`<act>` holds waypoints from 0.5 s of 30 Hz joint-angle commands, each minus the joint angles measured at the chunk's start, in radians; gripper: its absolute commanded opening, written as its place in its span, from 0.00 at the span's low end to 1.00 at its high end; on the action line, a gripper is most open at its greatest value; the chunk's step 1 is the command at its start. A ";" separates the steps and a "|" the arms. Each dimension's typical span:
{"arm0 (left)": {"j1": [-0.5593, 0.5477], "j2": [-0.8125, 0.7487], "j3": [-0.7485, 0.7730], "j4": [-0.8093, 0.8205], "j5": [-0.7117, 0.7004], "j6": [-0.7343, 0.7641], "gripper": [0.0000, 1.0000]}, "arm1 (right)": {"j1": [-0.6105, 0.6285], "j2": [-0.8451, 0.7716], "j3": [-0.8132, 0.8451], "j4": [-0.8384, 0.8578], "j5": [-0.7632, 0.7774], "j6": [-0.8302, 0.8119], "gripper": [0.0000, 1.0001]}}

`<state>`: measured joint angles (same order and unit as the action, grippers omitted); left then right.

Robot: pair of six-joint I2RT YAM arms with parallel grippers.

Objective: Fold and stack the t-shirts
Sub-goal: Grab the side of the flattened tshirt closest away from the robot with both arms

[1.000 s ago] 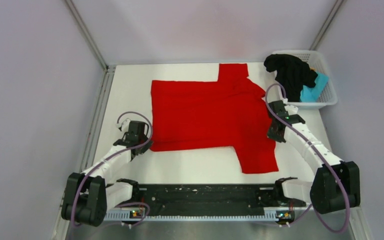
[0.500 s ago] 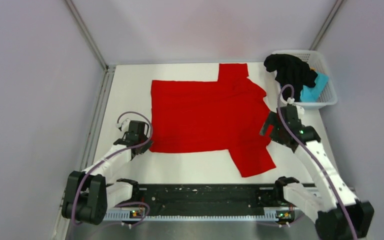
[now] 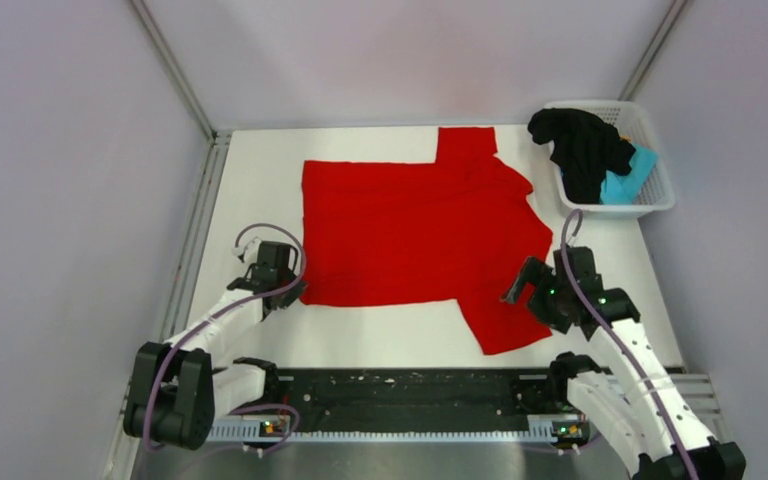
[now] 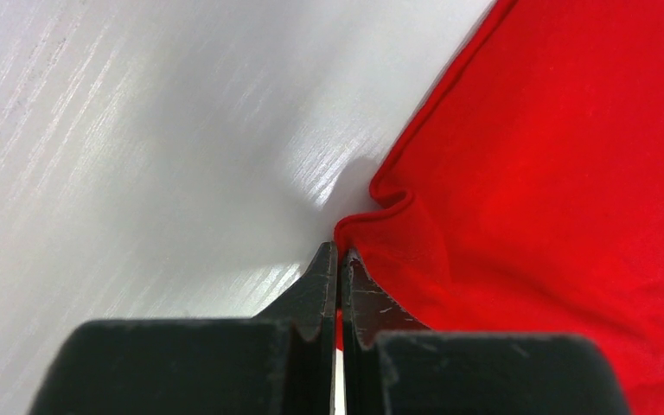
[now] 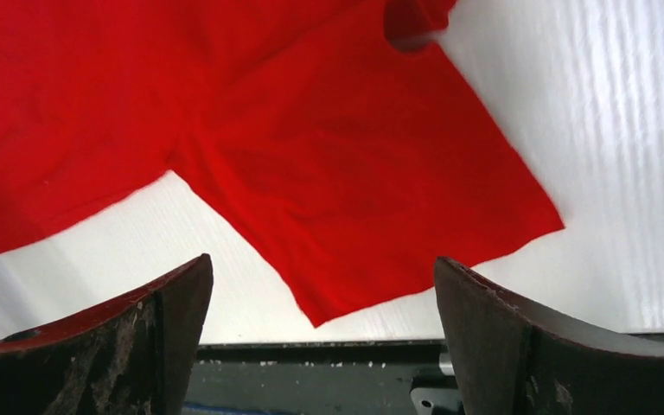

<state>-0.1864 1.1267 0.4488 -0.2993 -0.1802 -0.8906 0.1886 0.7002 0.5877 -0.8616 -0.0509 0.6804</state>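
We clamp our left gripper (image 3: 290, 293) tight on the near left corner of the red t-shirt (image 3: 410, 235) spread flat on the table (image 3: 260, 190), our right gripper (image 3: 527, 296) gapes empty over its near sleeve, and the black t-shirt (image 3: 580, 145) and light blue t-shirt (image 3: 625, 186) sit in the far-right basket (image 3: 663, 192).
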 commanded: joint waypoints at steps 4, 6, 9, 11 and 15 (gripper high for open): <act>0.001 0.007 0.017 0.006 0.005 -0.014 0.00 | -0.001 0.049 -0.104 0.025 -0.045 0.121 0.92; 0.001 0.011 0.017 0.006 0.005 -0.014 0.00 | 0.000 0.062 -0.102 0.010 0.008 0.117 0.90; 0.001 0.017 0.017 0.015 0.011 -0.012 0.00 | 0.014 0.083 -0.119 0.028 0.046 0.119 0.82; 0.001 0.022 0.018 0.016 0.012 -0.009 0.00 | 0.036 0.112 -0.122 0.032 0.084 0.128 0.76; 0.001 0.025 0.016 0.021 0.015 -0.008 0.00 | 0.096 0.155 -0.133 0.057 0.135 0.168 0.70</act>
<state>-0.1864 1.1362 0.4500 -0.2905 -0.1726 -0.8925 0.2344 0.8242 0.4686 -0.8478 0.0044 0.7986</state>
